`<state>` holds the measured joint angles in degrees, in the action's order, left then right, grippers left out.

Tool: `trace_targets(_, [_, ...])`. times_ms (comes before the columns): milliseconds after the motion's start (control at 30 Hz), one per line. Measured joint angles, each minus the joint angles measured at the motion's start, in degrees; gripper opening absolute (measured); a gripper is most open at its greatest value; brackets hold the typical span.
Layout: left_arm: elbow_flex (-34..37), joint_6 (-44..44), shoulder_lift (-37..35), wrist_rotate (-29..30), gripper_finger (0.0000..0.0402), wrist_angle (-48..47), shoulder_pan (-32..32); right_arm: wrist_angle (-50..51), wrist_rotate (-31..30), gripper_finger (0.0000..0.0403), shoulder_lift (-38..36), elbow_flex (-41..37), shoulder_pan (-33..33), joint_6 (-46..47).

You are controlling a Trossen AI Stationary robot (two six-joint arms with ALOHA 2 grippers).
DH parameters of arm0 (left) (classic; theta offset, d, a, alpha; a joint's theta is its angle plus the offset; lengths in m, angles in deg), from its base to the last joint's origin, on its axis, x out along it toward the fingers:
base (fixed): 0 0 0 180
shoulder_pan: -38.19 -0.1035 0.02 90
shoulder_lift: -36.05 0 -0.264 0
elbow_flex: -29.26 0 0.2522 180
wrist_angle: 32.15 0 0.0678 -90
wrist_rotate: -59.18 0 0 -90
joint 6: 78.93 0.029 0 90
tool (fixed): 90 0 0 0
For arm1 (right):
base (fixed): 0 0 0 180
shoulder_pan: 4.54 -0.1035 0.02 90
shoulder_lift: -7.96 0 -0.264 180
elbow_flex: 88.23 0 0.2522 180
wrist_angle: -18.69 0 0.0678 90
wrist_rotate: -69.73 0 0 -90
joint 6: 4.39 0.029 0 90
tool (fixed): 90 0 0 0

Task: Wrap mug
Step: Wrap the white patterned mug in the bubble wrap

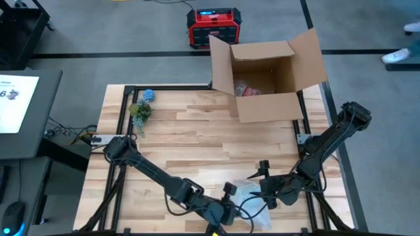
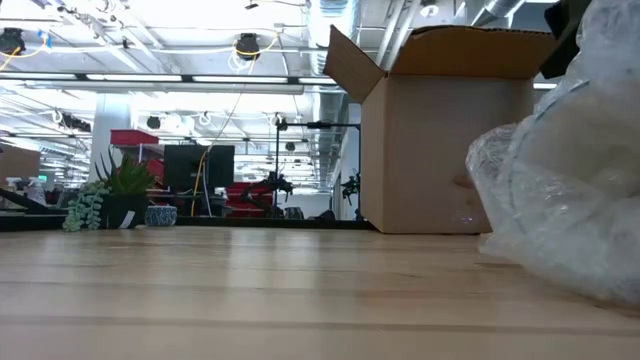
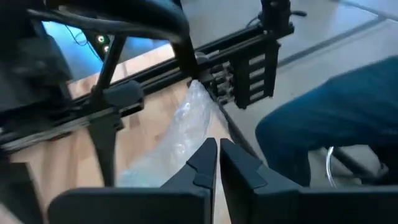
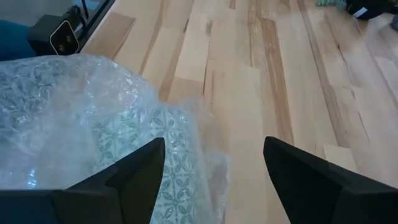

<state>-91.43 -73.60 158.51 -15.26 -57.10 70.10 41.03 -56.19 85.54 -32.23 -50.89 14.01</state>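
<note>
Mug (image 4: 161, 162) in bubble wrap (image 1: 246, 196) is sitting at the table's (image 1: 197, 131) near edge.
Left gripper (image 3: 217, 158) is pinching the wrap's edge; right gripper (image 4: 214, 165) is hovering spread wide beside it.

Clutter at the table's far edge
Open cardboard box (image 1: 269, 75) (something pinkish inside, hard to identify), small potted plant (image 1: 140, 111), blue ball (image 1: 148, 95), red device (image 1: 213, 26) on floor

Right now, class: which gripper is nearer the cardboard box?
Right. The right gripper sits at the bubble wrap, below the cardboard box; the left gripper lies nearer the table's front edge.
</note>
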Motion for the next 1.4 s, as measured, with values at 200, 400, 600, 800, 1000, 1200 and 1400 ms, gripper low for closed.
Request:
trace_targets(200, [0.8,-3.1,3.8,-4.0,0.0,8.1,-1.9,1.3,0.0,0.0263,0.0,0.8,-0.6,0.2])
trace_targets(400, [0.8,-6.8,5.4,-6.1,0.0,6.5,-3.9,4.5,0.1,0.0263,0.0,4.6,-2.1,0.2])
trace_targets(600, [0.7,-7.7,5.1,-6.3,0.0,2.6,-4.0,2.3,5.8,0.0263,0.9,5.5,-3.2,3.2])
trace_targets(800, [0.8,-9.6,3.0,1.9,0.0,-8.1,-2.1,-11.7,10.0,0.0262,9.4,5.5,-3.8,5.2])
trace_targets(1000, [0.7,-18.4,1.1,6.8,0.0,-16.3,2.1,-16.8,10.9,0.0262,20.1,8.1,-3.7,5.0])
trace_targets(1200, [4.5,-29.7,1.2,18.9,0.0,-18.8,5.0,-14.4,6.2,0.0262,26.6,13.5,-0.5,2.5])
trace_targets(1400, [11.4,-42.0,1.0,27.5,0.0,-17.8,4.5,-7.5,-0.2,0.0262,27.8,16.2,2.3,-1.0])
